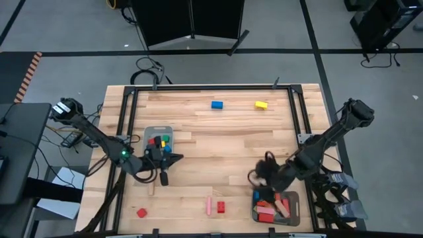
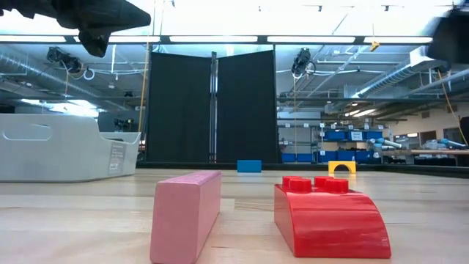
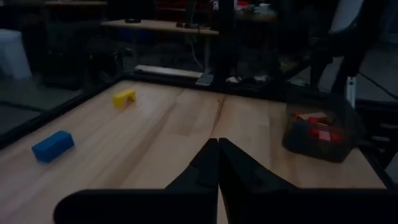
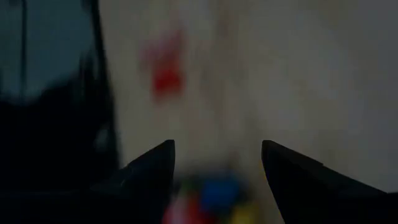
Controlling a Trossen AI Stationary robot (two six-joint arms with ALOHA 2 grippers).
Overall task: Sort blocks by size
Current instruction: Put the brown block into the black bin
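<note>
Painted blocks lie scattered on the wooden table: a blue one and a yellow one at the far side, and a pink bar with a red block and another red block near the front edge. The left grey tray holds several small blocks. The right grey tray holds red and plain wood pieces. My left gripper is shut and empty, raised just beside the left tray's front right corner. My right gripper is open and empty beside the right tray's far left corner.
A black metal frame runs around the tabletop. In the low view the pink bar and a red studded block stand close to the camera, with bare wood between them and the far blue and yellow blocks.
</note>
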